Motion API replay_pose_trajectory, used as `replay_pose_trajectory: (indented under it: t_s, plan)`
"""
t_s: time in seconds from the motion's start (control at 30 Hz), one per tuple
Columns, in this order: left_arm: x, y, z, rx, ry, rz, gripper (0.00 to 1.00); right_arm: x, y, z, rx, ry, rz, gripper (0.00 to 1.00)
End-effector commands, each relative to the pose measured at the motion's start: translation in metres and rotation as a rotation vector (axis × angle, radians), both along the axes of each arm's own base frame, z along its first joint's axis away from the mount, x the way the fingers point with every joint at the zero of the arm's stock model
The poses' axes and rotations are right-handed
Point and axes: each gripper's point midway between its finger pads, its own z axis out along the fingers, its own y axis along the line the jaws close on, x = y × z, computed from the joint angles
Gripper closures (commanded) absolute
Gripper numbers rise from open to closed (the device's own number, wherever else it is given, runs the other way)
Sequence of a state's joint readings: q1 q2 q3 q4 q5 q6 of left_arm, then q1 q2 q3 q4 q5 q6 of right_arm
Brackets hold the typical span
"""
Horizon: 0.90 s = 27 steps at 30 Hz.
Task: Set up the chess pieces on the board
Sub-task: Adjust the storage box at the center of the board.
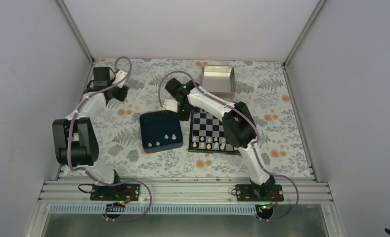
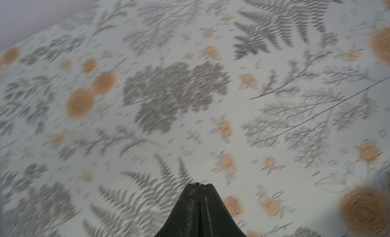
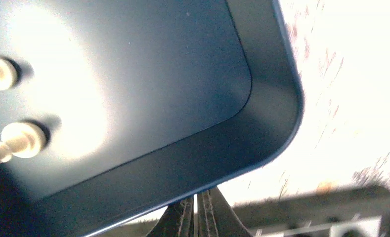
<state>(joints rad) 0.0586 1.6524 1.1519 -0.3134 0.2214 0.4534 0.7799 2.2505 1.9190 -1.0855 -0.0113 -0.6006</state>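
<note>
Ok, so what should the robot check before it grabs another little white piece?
1. Right gripper open for grabbing: not ok, it is shut, with nothing seen between its fingers.
2. Chess pieces left to fetch: ok, a few stand in the blue tray.
3. Right gripper above a piece: not ok, it hangs at the tray's far corner, with the pieces off to one side.
4. Free squares on the board: ok, the middle rows in view look bare.
5. Left gripper out of the way: ok, shut, over the tablecloth, away from tray and board.
</note>
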Motion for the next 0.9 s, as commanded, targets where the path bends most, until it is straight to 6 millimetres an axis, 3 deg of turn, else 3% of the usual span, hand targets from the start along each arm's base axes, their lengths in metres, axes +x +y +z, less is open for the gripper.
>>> replay_pose_trajectory:
  t_s: [0.0,0.1,0.2,0.3,0.47,0.63,0.77,0.87]
  plan:
    - [-0.021,0.024,0.003,0.019,0.013,0.023,0.98,-0.006,0.054,0.014,0.107,-0.017,0.086,0.94]
    - [-0.034,0.037,0.002,0.024,0.022,0.038,0.98,-0.014,0.077,0.022,0.165,-0.023,0.138,0.94]
    - [-0.046,0.04,-0.007,0.016,0.046,0.035,0.98,-0.021,0.083,0.042,0.221,-0.018,0.169,0.94]
    - [-0.055,0.037,-0.02,0.009,0.078,0.019,0.98,-0.035,0.073,0.067,0.26,-0.024,0.187,0.93]
    - [-0.065,0.034,-0.047,0.007,0.154,-0.002,0.98,-0.081,0.03,0.08,0.199,0.076,0.183,0.94]
    - [-0.081,0.036,-0.078,0.048,0.247,-0.025,0.98,-0.132,0.014,0.075,0.159,0.145,0.217,0.95]
    - [-0.089,0.033,-0.088,0.044,0.277,-0.045,0.98,-0.161,0.016,0.046,0.095,0.226,0.254,0.96]
    - [-0.092,0.031,-0.094,0.049,0.293,-0.048,0.98,-0.171,0.021,0.024,0.053,0.233,0.284,0.96]
